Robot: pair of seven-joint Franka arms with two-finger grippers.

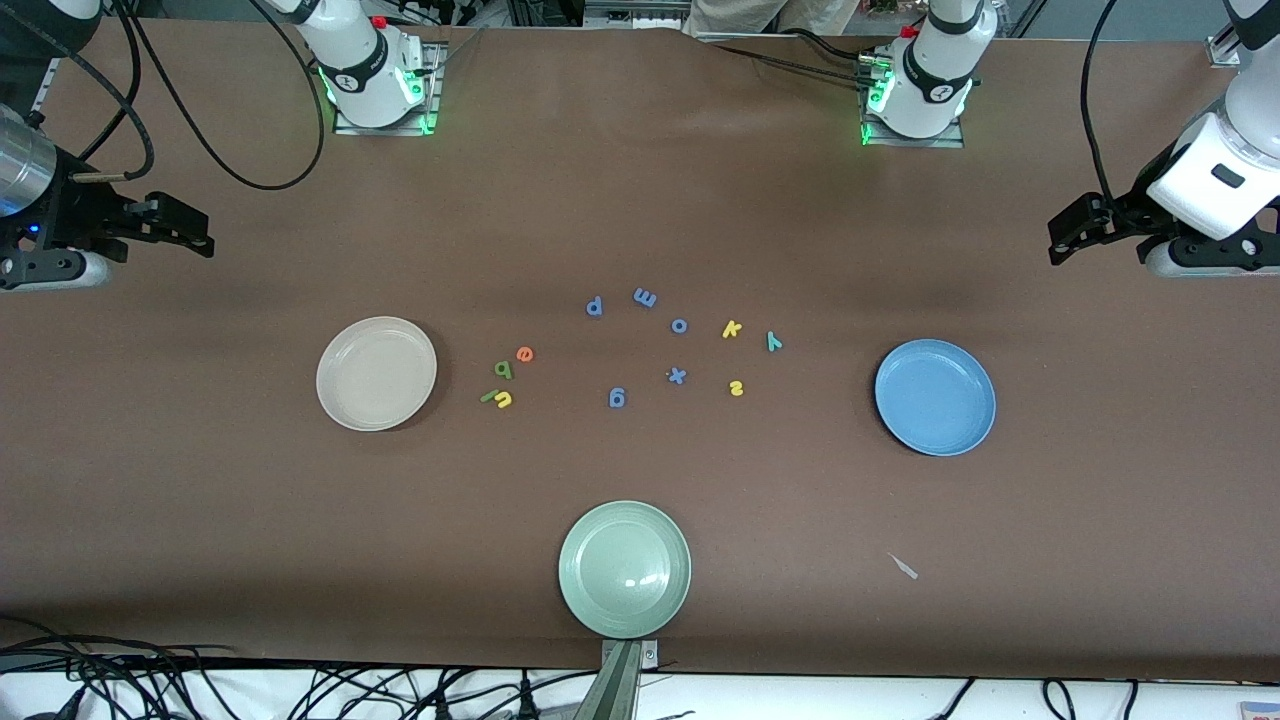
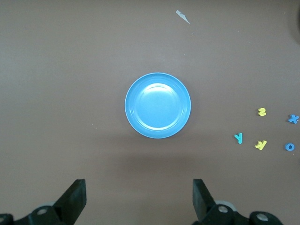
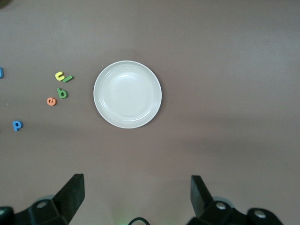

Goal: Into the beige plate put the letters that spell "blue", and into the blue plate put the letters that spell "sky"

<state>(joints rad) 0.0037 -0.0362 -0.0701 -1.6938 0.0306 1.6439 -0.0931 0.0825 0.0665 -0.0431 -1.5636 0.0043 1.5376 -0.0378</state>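
Observation:
The beige plate [image 1: 376, 373] [image 3: 127, 94] lies toward the right arm's end of the table. Beside it are the orange e [image 1: 524, 353], green b [image 1: 503, 369], green l [image 1: 489, 396] and yellow u [image 1: 504, 400]. The blue plate [image 1: 935, 396] [image 2: 158, 105] lies toward the left arm's end, with the yellow k [image 1: 731, 329], teal y [image 1: 773, 341] and yellow s [image 1: 736, 388] beside it. My right gripper [image 1: 195, 232] [image 3: 137, 194] hangs open and empty over bare table at its end. My left gripper [image 1: 1062, 240] [image 2: 139, 197] does the same at its own end.
A pale green plate [image 1: 624, 568] sits near the table's front edge. Blue letters p [image 1: 594, 306], m [image 1: 644, 297], o [image 1: 679, 325], x [image 1: 677, 375] and g [image 1: 617, 397] lie between the two letter groups. A small pale scrap [image 1: 903, 566] lies nearer the camera than the blue plate.

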